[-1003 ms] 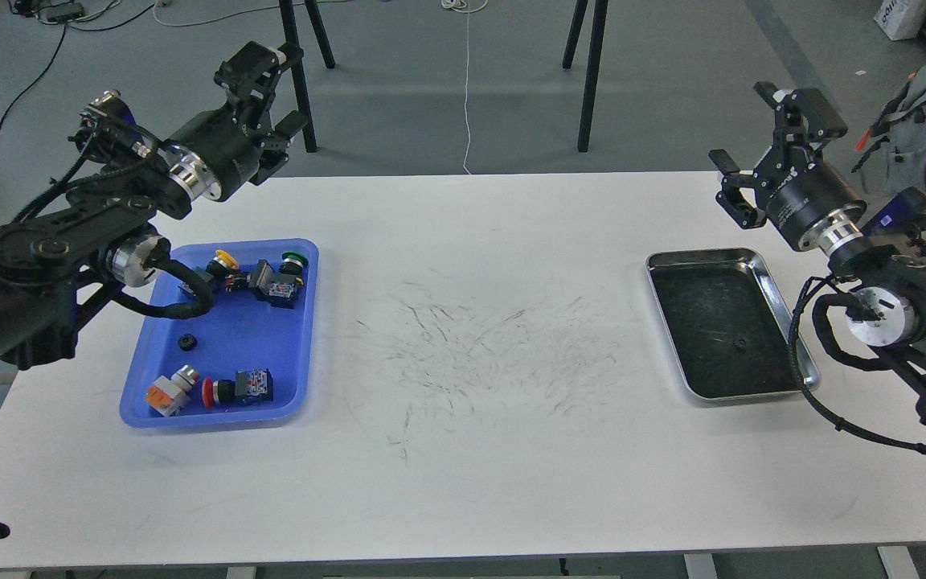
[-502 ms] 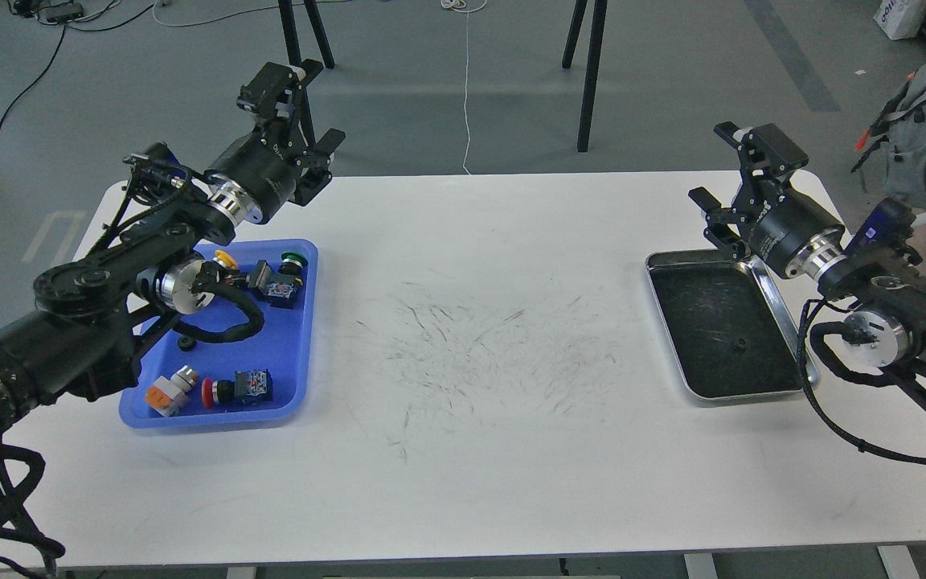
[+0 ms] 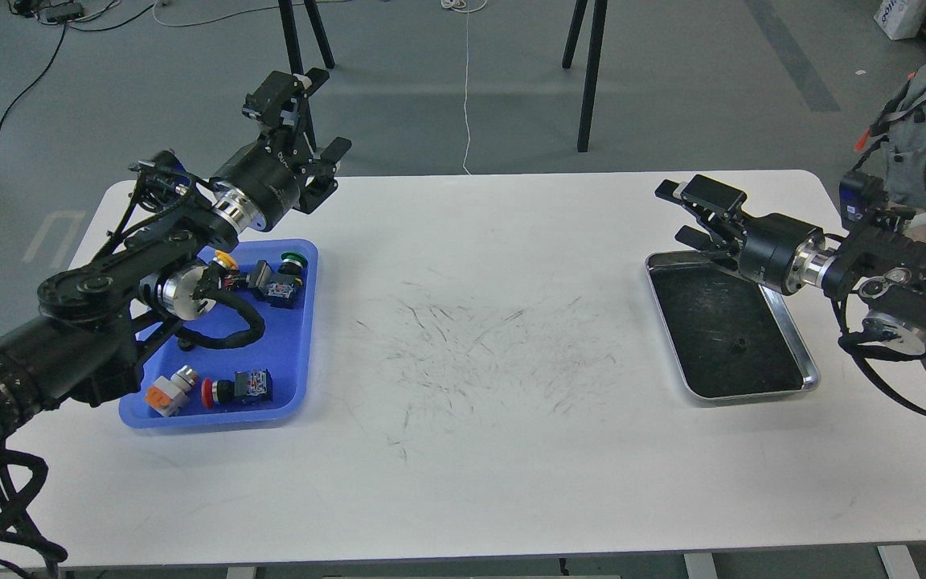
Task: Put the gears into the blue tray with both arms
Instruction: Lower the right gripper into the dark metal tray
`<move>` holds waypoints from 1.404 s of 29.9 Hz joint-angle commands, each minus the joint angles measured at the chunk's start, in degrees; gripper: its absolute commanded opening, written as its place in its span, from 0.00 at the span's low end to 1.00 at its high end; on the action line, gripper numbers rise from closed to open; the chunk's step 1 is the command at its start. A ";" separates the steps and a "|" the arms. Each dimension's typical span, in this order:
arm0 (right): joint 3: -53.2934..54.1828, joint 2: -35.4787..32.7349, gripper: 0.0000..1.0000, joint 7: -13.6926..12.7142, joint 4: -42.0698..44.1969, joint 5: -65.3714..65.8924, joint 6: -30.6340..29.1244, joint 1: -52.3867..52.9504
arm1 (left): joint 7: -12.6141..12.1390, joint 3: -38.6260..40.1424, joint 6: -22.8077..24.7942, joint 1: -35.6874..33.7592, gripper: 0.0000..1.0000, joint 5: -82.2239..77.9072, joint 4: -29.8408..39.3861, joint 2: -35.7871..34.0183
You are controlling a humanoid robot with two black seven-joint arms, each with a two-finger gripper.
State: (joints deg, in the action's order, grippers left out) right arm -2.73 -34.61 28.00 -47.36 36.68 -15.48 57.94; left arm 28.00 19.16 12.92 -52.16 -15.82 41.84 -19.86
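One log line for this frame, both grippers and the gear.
left gripper: open, empty, beyond blue tray | right gripper: open, above silver tray | gear: in silver tray

Just one view here, taken from the robot's head, aimed forward and down at a white table (image 3: 471,450). The whole tabletop is seen from fairly close, with grey floor at the far side. No second view is given, so nothing is shared.
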 commanded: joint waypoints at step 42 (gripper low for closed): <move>-19.41 -3.10 0.98 0.00 -0.54 57.88 0.01 14.22 | 0.00 -1.05 0.79 3.73 1.00 -1.23 -2.03 -1.23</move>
State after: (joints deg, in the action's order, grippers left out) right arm -21.91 -37.71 28.00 -48.01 93.01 -15.56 71.72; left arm 28.00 18.11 13.71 -48.90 -17.05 39.83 -21.00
